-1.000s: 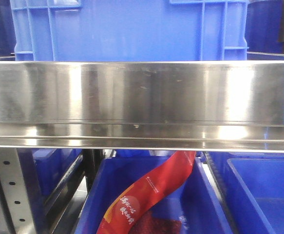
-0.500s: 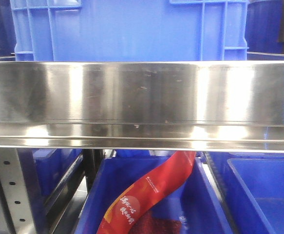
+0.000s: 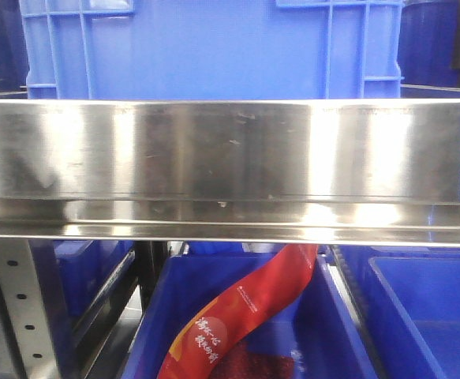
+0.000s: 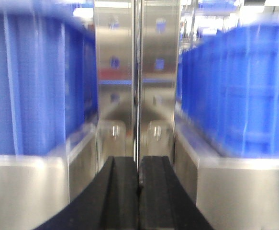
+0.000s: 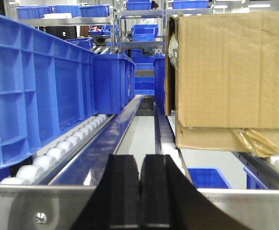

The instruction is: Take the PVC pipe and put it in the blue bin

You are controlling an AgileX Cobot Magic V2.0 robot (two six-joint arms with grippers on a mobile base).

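Note:
The PVC pipe is out of view in every frame. A large blue bin (image 3: 206,47) stands on the steel shelf (image 3: 230,158) in the front view; neither arm shows there. My left gripper (image 4: 139,165) is shut and empty, pointing at a steel upright (image 4: 137,72) between two blue bins (image 4: 34,86). That view is blurred. My right gripper (image 5: 140,165) is shut and empty, over a steel rail (image 5: 29,203), looking down a roller lane between a blue bin (image 5: 34,86) and a cardboard box (image 5: 230,76).
Below the shelf, a lower blue bin (image 3: 166,316) holds a red packet (image 3: 245,312); another blue bin (image 3: 427,316) sits at its right. White rollers (image 5: 58,153) line the lane. More blue bins (image 5: 113,81) and shelving stand farther back.
The front view has shifted very slightly to the right. Nothing else differs.

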